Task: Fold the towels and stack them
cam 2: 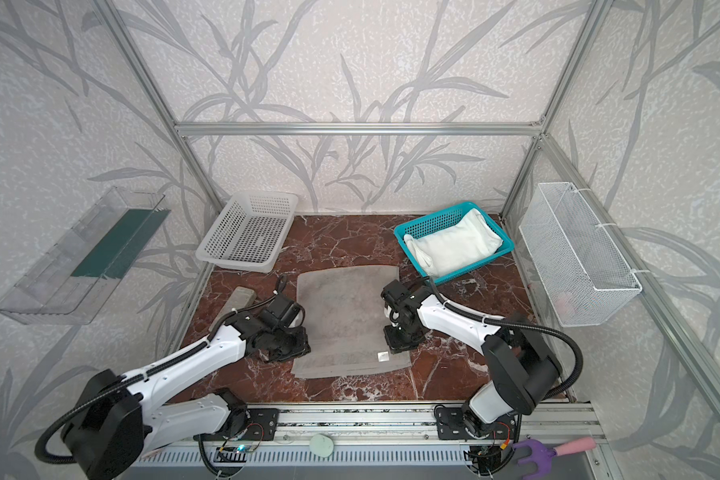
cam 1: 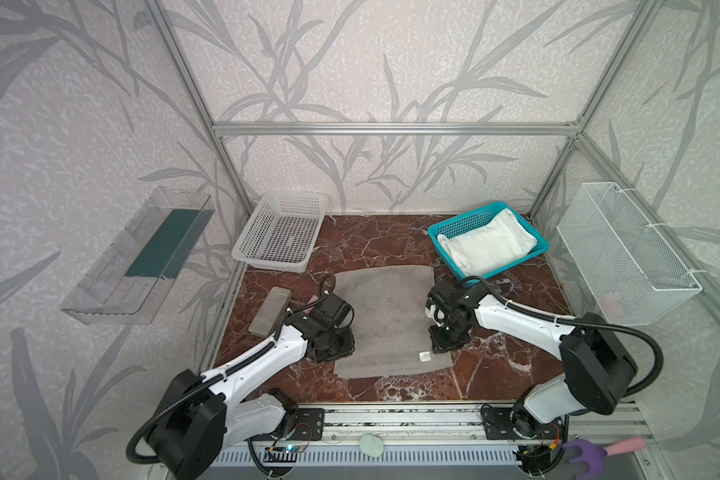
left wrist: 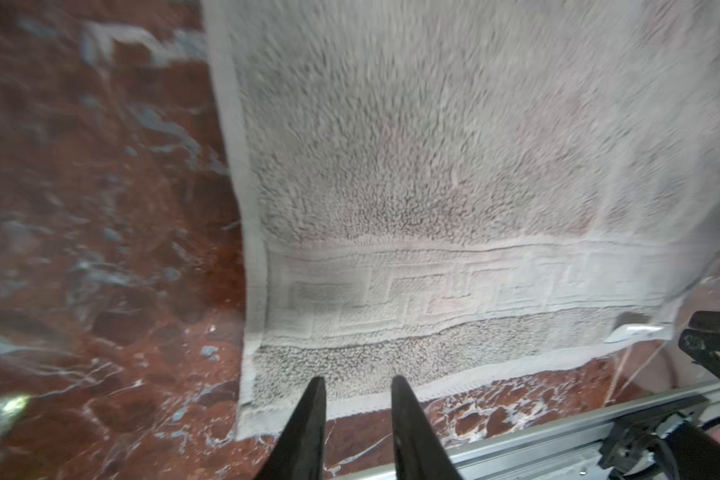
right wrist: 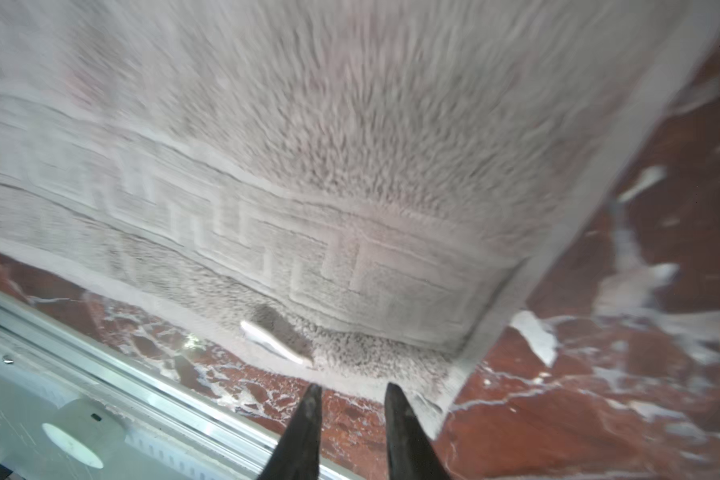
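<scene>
A grey towel (cam 1: 387,316) (cam 2: 346,316) lies spread flat in the middle of the marble table, with a small white tag (cam 1: 424,355) near its front right corner. My left gripper (cam 1: 333,353) (left wrist: 358,380) hovers over the towel's front left corner, open, with nothing between its fingers. At the front right corner my right gripper (cam 1: 441,347) (right wrist: 352,388) is open and empty too. The grey pile (left wrist: 433,166) (right wrist: 350,124) takes up much of both wrist views. A folded white towel (cam 1: 491,243) (cam 2: 458,245) rests in the teal basket (cam 1: 462,218) at the back right.
A white perforated basket (cam 1: 269,262) stands at the back left. A small flat grey slab (cam 1: 270,311) lies left of the towel, behind my left arm. A wire basket (cam 1: 624,253) hangs on the right wall and a clear tray (cam 1: 138,257) on the left wall.
</scene>
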Controlling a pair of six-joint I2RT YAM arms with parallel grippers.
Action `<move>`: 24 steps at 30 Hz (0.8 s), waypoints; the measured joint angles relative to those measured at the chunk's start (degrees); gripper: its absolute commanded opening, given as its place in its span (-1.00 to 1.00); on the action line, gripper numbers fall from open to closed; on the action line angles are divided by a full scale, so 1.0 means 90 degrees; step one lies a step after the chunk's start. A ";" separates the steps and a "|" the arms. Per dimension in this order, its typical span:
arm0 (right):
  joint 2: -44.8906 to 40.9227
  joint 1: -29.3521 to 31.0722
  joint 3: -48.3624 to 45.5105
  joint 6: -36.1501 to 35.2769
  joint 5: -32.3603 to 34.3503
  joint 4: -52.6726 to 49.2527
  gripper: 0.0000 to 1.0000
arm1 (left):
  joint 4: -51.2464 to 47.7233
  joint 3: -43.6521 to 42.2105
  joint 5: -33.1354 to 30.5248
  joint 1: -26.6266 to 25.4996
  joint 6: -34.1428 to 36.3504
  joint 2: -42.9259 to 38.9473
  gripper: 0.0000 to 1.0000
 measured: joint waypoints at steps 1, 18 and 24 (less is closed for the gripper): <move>0.0087 0.0100 -0.0146 0.0066 -0.0022 0.0063 -0.49 | 0.0051 -0.0090 -0.0012 -0.0053 -0.0015 0.0063 -0.41; 0.2096 -0.1052 0.4286 -0.0867 0.0658 -0.0138 -0.17 | 0.0782 0.1972 -0.0153 0.2528 0.1311 0.1321 0.03; 0.3735 -0.1557 0.5384 -0.1105 0.0811 -0.0199 -0.21 | 0.1666 0.3283 0.0437 0.2856 0.1518 0.3354 -0.10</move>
